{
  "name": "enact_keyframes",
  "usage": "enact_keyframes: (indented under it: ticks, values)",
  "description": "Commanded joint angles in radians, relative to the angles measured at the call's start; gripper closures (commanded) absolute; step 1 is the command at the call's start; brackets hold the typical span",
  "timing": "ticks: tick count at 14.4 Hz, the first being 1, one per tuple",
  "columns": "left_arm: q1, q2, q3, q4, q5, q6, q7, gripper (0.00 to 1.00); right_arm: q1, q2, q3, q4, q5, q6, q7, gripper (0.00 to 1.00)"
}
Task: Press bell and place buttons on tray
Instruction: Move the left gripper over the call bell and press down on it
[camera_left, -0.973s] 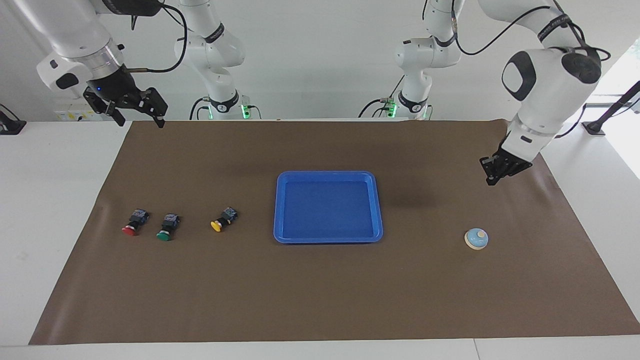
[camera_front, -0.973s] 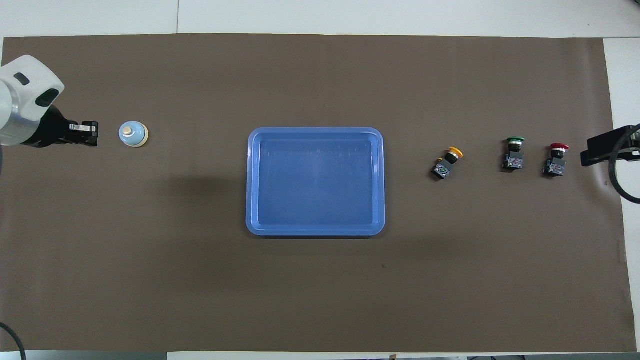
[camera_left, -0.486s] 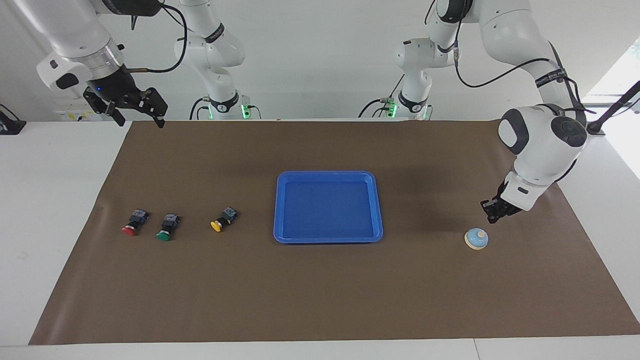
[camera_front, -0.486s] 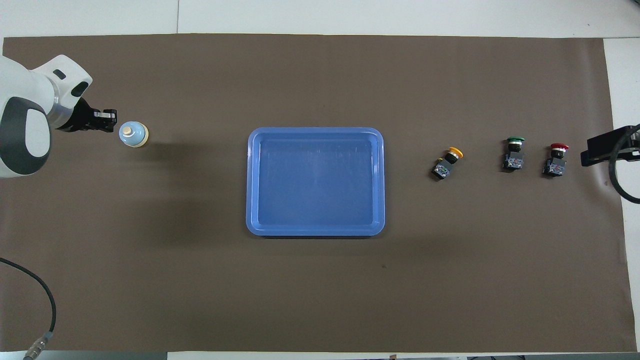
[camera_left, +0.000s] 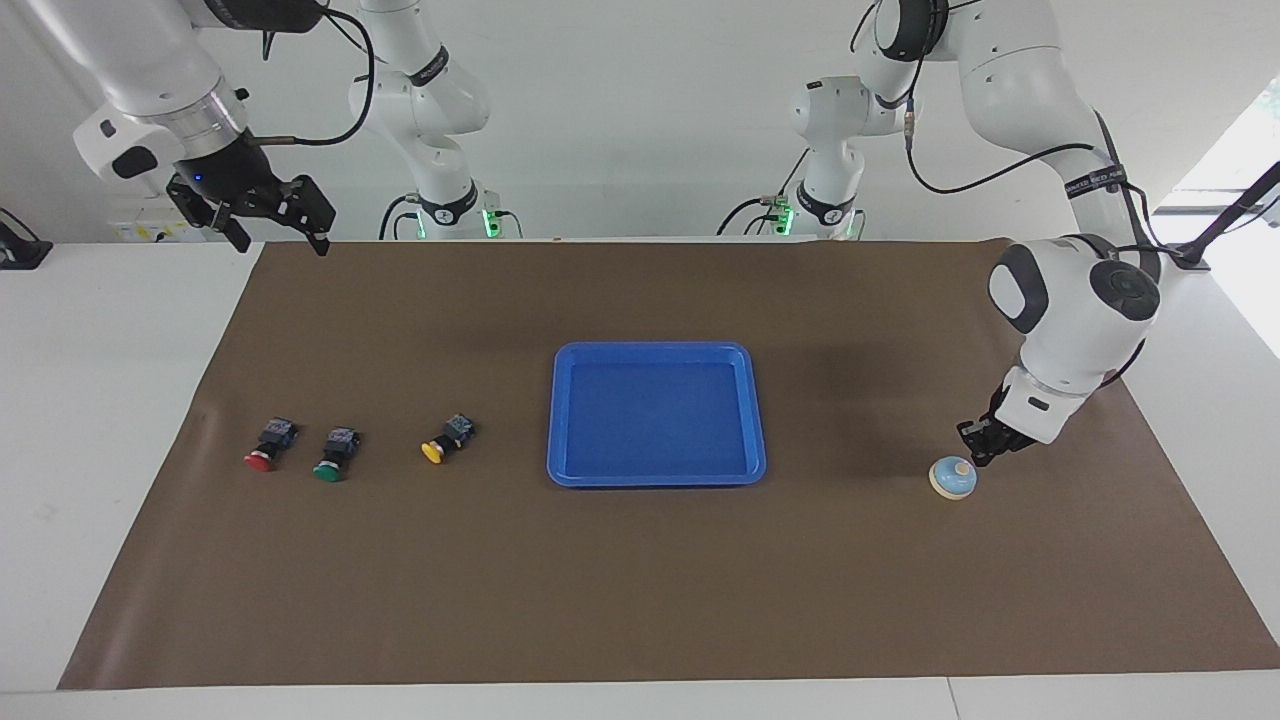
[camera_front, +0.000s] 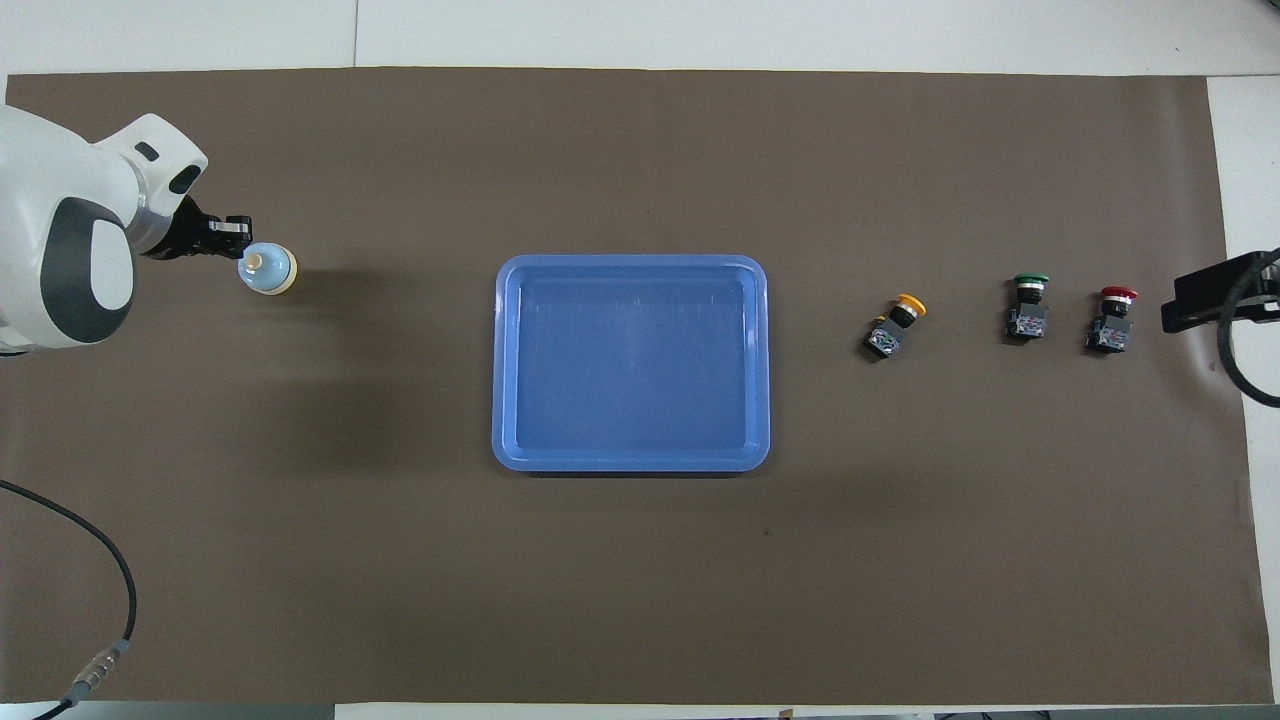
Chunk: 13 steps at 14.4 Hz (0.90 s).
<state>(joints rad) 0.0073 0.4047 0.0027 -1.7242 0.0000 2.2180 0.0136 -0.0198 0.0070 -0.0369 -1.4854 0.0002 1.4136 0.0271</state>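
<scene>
Covering most of the white table (camera_left: 100, 420), we see a brown mat (camera_left: 640, 580). We have the blue tray (camera_left: 657, 478) flat at mid-mat, nothing in it.

Right arm waits: right gripper (camera_left: 272, 232) is raised by the middle of the mat's edge at its own end, jaws spread wide, nothing between them; in the overhead view only its tip (camera_front: 1200, 300) shows at the frame edge.

Left gripper (camera_left: 974, 448) is low at the bell (camera_left: 953, 478), fingers clenched together on nothing, tip right at the bell's cream knob. We cannot tell whether it is touching the knob or just above it. The bell (camera_front: 266, 270) sits toward the left arm's end, well apart from the tray.

Buttons lie on their sides in a row toward the right arm's end: yellow button (camera_left: 445, 439) nearest the tray, then green button (camera_left: 334, 456), then red button (camera_left: 268, 447). None is on the tray.
</scene>
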Motion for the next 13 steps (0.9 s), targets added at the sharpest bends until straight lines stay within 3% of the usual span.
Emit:
enact_keyframes:
  ticks: [1, 6, 12, 13]
  values:
    - [0.0, 0.023, 0.0, -0.029, 0.018, 0.08, -0.003, 1.0, -0.008, -0.025, 0.0, -0.027, 0.014, -0.002, -0.029, 0.0]
    - [0.002, 0.031, 0.002, -0.132, 0.018, 0.224, 0.0, 1.0, -0.008, -0.025, 0.0, -0.027, 0.014, -0.004, -0.029, 0.0]
    - [0.003, 0.013, 0.003, -0.083, 0.017, 0.122, 0.0, 1.0, -0.008, -0.025, 0.0, -0.027, 0.014, -0.002, -0.029, 0.0]
    - [0.003, -0.019, 0.003, -0.081, 0.017, 0.083, 0.0, 0.82, -0.008, -0.025, 0.0, -0.027, 0.014, -0.002, -0.029, 0.0]
